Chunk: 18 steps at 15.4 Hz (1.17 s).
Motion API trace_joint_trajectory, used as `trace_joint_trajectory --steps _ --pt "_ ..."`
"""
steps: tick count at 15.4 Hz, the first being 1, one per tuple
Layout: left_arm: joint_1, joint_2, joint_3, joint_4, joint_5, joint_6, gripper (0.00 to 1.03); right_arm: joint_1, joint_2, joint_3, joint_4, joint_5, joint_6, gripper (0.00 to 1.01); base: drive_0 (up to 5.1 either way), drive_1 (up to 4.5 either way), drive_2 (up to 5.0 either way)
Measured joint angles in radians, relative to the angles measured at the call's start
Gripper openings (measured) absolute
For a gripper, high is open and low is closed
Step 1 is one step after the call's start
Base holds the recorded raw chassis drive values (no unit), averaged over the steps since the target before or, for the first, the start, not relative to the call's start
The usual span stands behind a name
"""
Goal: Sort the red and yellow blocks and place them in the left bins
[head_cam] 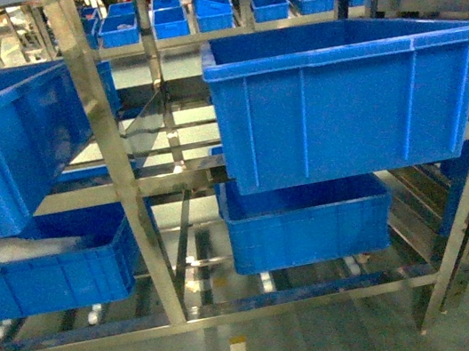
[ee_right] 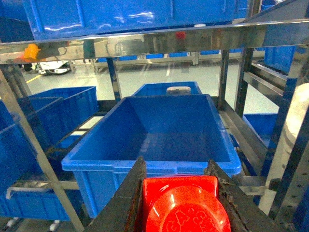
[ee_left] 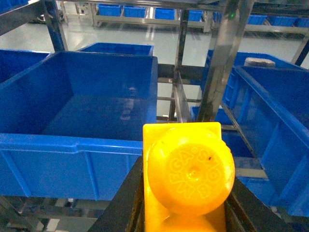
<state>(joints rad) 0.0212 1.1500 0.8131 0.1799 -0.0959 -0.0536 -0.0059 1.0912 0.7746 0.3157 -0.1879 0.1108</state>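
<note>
Starting on my left; in the head view a steel rack (head_cam: 115, 159) fills the scene, with a blue bin on the upper left shelf (head_cam: 4, 146) and a lower left bin (head_cam: 47, 265) beneath it holding something pale that I cannot make out; neither of my arms shows in this view.

Over to the left wrist view; my left gripper (ee_left: 186, 212) is clamped on the yellow block (ee_left: 188, 174), the dark fingers (ee_left: 120, 203) pressing either side of it; its round stud faces the camera, with raised lettering around it; the block hangs just before the near rim of an open blue bin (ee_left: 77, 121), whose floor is bare and glossy; a rack upright (ee_left: 222, 63) rises just to the right, and another blue bin (ee_left: 275, 125) sits beyond that post.

Across to the right of the head view; a large blue bin on the upper right shelf (head_cam: 348, 102) sits above a lower right bin (head_cam: 305, 222); rows of small blue bins line the racks far behind.

Now the right wrist view; my right gripper (ee_right: 181, 208) is closed tight on the red block (ee_right: 181, 205), 1 finger (ee_right: 125, 198) on each flank, stud towards the lens; it hangs in front of the near rim of a deep blue bin (ee_right: 159, 130); a steel shelf rail (ee_right: 145, 41) crosses overhead.
</note>
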Motion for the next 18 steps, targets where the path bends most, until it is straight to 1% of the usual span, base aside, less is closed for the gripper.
trace_joint_trajectory --steps 4,6,7,9,11,18 --pt "0.0 0.0 0.0 0.0 0.0 0.0 0.28 0.0 0.0 0.0 0.002 0.0 0.0 0.28 -4.8 3.52 1.3" --pt "0.0 0.0 0.0 0.0 0.002 0.0 0.28 0.001 0.0 0.0 0.003 0.0 0.0 0.28 0.0 0.0 0.0" --pt "0.009 0.002 -0.001 -0.006 -0.008 0.0 0.28 0.012 0.0 0.0 0.003 -0.007 0.0 0.28 0.0 0.0 0.0" --pt "0.001 0.0 -0.001 -0.001 -0.001 0.0 0.28 0.011 0.0 0.0 0.001 -0.003 0.0 0.28 -0.2 -0.16 -0.2" --pt "-0.001 -0.005 -0.002 0.0 0.0 0.0 0.28 0.004 -0.002 0.0 0.002 -0.003 0.0 0.28 0.0 3.94 -3.9" --pt "0.0 -0.005 -0.002 0.0 0.0 0.0 0.28 0.006 -0.005 0.0 -0.001 -0.003 0.0 0.28 0.0 4.37 -4.3"
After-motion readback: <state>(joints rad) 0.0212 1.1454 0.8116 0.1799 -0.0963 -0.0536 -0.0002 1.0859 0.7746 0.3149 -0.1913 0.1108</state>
